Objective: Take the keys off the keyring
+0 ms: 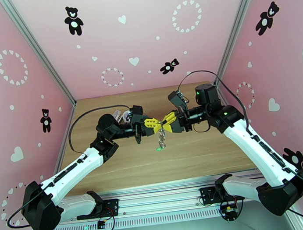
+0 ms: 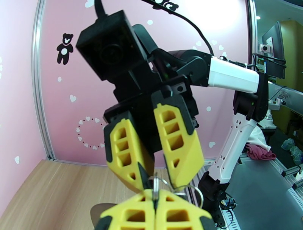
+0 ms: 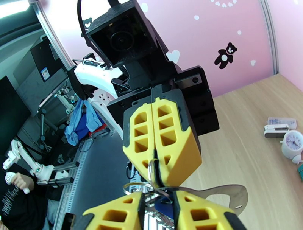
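Above the middle of the table (image 1: 127,169) my two grippers meet tip to tip. The left gripper (image 1: 154,123) (image 2: 155,212) is shut on a small metal ring (image 2: 155,188) (image 3: 153,168) of the keyring. The right gripper (image 1: 165,121) (image 3: 159,212) faces it, its yellow fingers (image 2: 178,147) a little apart with the blue key head (image 3: 164,209) and more rings between them. The silvery chain (image 1: 161,137) hangs below the tips, with the green key (image 1: 159,148) at its lower end. The grey strap loop (image 3: 227,193) sticks out beside the right fingers.
A round white clock (image 1: 127,115) (image 3: 292,143) and a small white item (image 3: 278,131) lie on the table behind the left gripper. Pink walls close the back and both sides. A metal rail (image 1: 160,187) runs along the near edge.
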Available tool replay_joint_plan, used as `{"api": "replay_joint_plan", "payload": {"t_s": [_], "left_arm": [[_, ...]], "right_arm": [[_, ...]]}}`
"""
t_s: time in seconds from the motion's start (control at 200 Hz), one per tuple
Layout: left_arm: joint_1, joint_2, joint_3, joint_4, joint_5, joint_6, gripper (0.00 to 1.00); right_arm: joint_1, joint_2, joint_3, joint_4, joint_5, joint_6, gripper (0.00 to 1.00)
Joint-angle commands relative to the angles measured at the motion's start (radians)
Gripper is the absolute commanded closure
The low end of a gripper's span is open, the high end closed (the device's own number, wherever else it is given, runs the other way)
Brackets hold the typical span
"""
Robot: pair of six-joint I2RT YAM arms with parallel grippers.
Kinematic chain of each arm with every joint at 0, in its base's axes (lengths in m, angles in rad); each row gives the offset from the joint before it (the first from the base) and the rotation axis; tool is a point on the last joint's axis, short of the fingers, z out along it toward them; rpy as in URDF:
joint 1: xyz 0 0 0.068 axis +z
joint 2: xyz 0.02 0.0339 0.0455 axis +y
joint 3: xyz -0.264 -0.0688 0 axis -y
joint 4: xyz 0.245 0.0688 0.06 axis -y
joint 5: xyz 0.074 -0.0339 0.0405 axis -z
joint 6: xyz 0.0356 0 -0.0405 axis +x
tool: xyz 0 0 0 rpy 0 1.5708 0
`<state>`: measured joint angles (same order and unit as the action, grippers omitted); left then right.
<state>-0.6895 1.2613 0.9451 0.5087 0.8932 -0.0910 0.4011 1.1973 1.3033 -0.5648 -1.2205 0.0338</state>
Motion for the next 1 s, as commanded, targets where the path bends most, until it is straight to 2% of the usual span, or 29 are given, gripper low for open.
{"api": "replay_joint_plan", "payload": {"t_s": [0.0,0.15,0.32,0.445,0.561,0.636,0.826,0.991], "left_arm": [[0.001,-0.005,0.015,0.005,-0.02,0.014,1.0],[0.001,-0.014,0.015,-0.018,-0.034,0.036,1.0],[0.001,-0.033,0.015,-0.072,-0.071,0.084,1.0],[0.002,-0.045,0.017,-0.127,-0.105,0.133,1.0],[-0.003,-0.058,0.023,-0.169,-0.147,0.176,1.0],[-0.01,-0.071,0.014,-0.173,-0.197,0.204,1.0],[-0.048,-0.107,-0.011,-0.178,-0.361,0.297,1.0],[-0.083,-0.112,-0.032,-0.162,-0.469,0.393,1.0]], "right_arm": [[0.01,0.008,0.028,0.024,0.019,0.009,0.72],[0.011,0.005,0.024,0.022,0.057,0.016,0.76],[0.009,0.0,0.025,-0.012,0.11,0.011,0.86],[0.007,-0.007,0.031,-0.039,0.148,0.004,0.89],[0.007,0.007,0.077,-0.139,0.189,-0.05,0.92],[0.006,0.009,0.088,-0.16,0.212,-0.052,0.98],[0.006,0.032,0.132,-0.236,0.272,-0.058,1.0],[0.011,0.05,0.136,-0.204,0.242,-0.008,1.0]]}}
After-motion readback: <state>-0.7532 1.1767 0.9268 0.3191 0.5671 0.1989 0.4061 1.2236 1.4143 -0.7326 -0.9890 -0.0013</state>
